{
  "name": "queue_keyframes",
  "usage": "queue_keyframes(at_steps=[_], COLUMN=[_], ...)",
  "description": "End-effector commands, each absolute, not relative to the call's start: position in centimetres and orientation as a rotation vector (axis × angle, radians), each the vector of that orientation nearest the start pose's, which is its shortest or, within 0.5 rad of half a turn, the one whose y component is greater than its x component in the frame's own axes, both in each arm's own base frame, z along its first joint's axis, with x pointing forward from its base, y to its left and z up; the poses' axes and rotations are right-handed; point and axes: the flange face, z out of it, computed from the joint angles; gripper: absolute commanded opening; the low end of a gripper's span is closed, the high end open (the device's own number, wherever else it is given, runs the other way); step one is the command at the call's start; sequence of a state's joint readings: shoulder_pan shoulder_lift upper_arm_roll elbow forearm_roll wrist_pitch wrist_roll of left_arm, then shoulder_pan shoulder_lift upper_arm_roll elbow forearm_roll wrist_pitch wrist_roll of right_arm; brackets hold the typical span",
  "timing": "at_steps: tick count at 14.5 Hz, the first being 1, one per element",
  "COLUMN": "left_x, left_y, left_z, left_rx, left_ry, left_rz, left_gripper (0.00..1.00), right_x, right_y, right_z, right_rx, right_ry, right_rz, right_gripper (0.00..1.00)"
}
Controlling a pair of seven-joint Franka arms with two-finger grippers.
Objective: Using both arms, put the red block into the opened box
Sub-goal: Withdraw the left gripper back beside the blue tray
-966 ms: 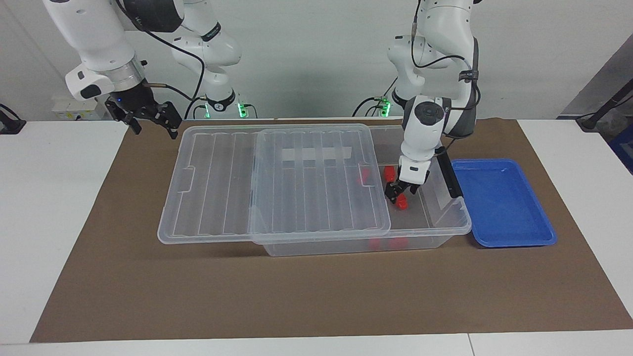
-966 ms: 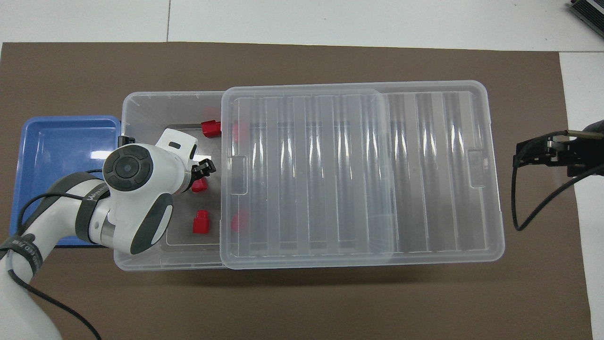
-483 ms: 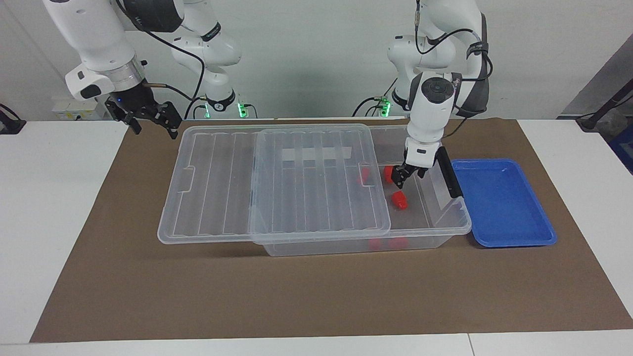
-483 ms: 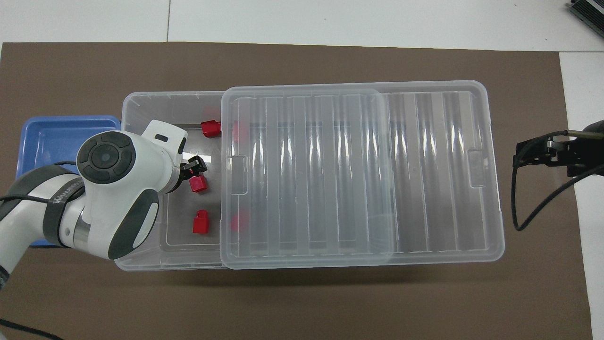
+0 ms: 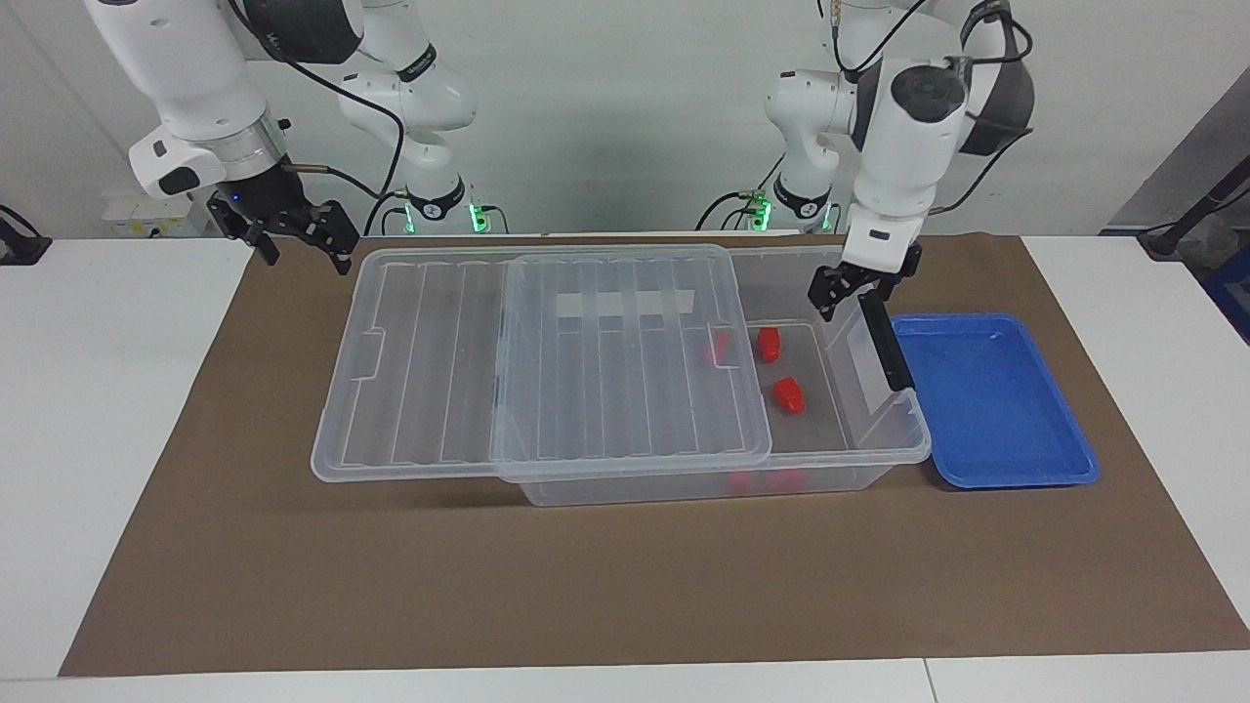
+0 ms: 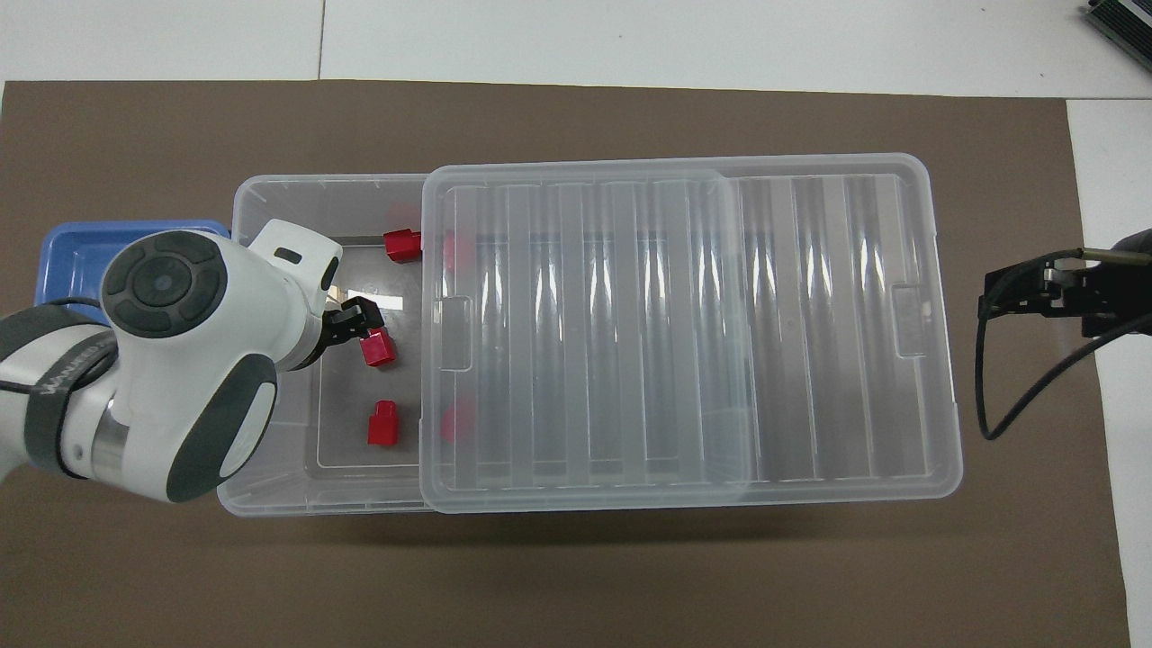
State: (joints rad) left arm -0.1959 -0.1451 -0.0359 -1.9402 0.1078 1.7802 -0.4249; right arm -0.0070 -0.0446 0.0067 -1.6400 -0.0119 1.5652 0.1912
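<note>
The clear box [image 5: 908, 430] [image 6: 270, 486] has its ribbed lid [image 5: 547, 371] [image 6: 684, 333] slid toward the right arm's end, so the left arm's end stands uncovered. A red block [image 5: 788, 393] [image 6: 378, 347] lies loose on the box floor in that uncovered part. Two more red blocks [image 5: 770, 343] [image 6: 384, 423] lie nearby, and others show through the lid. My left gripper [image 5: 852, 288] [image 6: 346, 322] hangs open and empty over the box's uncovered end. Over the mat at the lid's other end, my right gripper [image 5: 298, 234] [image 6: 1017, 292] waits open.
A shallow blue tray [image 5: 996, 410] [image 6: 81, 261] lies against the box at the left arm's end. A brown mat [image 5: 625, 586] covers the white table under everything. The box's black end handle [image 5: 884, 342] stands beside the tray.
The left gripper opened wider and rose up out of the box toward the robots. The right arm stayed still.
</note>
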Motion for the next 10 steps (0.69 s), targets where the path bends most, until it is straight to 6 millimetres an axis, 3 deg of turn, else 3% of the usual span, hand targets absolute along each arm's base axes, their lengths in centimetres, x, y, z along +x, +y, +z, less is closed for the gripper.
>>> queue_keyframes(at_steps=[1,3,6,8,10], left_x=[49.9,50.1,50.0,50.2,50.3], left_y=[-4.2,0.3,4.8,5.2,4.3], left_z=[59.0,60.2,60.3,60.5,60.1], left_rx=[-3.016,-3.016,-3.027,-3.055,-3.052], left_ry=[-0.04,0.079,0.11,0.082,0.117], left_rz=[-0.009,-0.001,-0.011,-0.041,-0.079], left_gripper=[1.0,1.0,1.0,1.0,1.0], right_x=[53.9,53.9,53.9,53.9,53.9], right_y=[-0.4,-0.5,-0.5,-0.5,-0.5], right_z=[61.7,61.7,61.7,61.7,61.7], right_rx=[-3.137,-3.138,-3.138,-3.138,-3.138], right_ry=[0.285,0.285,0.285,0.285,0.285], right_rz=[0.062,0.062,0.062,0.062,0.062], right_gripper=[1.0,1.0,1.0,1.0,1.0])
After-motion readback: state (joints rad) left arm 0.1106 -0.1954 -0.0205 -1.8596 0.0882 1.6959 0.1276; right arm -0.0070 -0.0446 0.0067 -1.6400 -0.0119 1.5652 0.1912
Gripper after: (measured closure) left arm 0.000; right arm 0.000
